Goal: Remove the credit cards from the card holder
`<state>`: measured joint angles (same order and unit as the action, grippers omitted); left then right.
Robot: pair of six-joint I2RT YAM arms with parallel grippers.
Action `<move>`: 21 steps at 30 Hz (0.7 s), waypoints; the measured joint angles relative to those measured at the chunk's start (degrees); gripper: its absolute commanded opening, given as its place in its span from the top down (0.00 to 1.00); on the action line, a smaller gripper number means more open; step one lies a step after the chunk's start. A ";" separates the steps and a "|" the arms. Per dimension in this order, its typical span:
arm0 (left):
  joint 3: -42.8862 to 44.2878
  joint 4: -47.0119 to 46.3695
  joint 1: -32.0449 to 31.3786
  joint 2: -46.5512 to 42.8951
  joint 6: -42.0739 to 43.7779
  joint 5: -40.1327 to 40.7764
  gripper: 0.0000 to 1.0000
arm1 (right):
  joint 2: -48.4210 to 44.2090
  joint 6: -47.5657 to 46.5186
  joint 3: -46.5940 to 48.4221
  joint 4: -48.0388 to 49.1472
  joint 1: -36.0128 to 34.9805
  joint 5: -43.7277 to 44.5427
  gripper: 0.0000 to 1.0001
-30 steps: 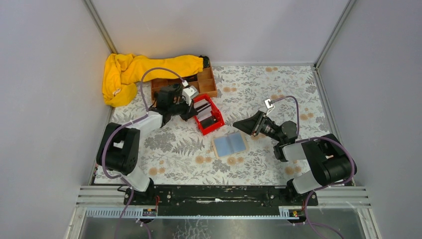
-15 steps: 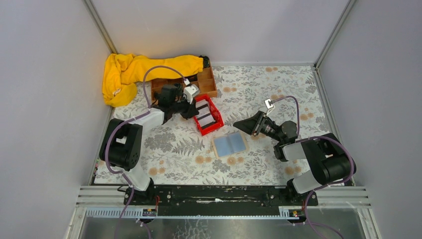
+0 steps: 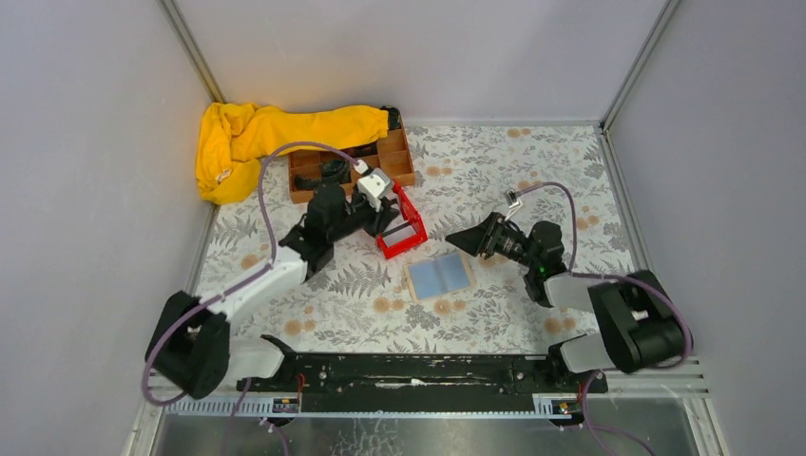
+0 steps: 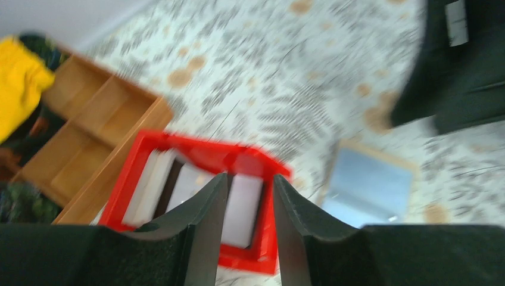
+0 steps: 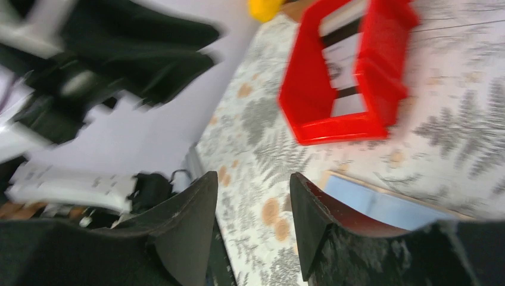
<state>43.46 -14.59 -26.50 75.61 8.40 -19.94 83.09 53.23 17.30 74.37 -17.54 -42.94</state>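
left tool (image 4: 250, 179) over red bin (image 4: 202, 152), tray (image 4: 83, 98) beside

Overall light: we see bright, soft, even light from above, with no glare on the grey walls (image 3: 409, 57).
Shadows: we find only faint, soft-edged ones on the table (image 3: 494, 161).
Top view: sharp except for the blurred moving arms; straight edges bend slightly near the corners.
Left wrist view: we see motion blur everywhere, smearing the red bin (image 4: 262, 250), the wooden tray (image 4: 89, 131) and the card holder (image 4: 369, 185); the near foreground is dark.
Right wrist view: equally blurred, worst at the far left; the near foreground is underlit.
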 measured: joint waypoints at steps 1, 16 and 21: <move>-0.52 -1.07 -3.02 -2.29 -1.49 1.99 0.49 | -2.16 -3.30 0.83 -6.14 -0.02 1.51 0.45; -18.93 -16.24 -30.84 1.73 -21.99 30.29 1.00 | -11.87 -31.28 10.73 -60.59 -4.68 28.79 1.00; -19.76 -19.02 -31.98 5.55 -26.56 34.42 1.00 | -9.70 -32.98 10.82 -62.93 -9.11 30.38 1.00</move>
<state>23.70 -33.61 -58.48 81.17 -18.15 14.48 73.38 20.25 28.12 11.44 -26.65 -12.56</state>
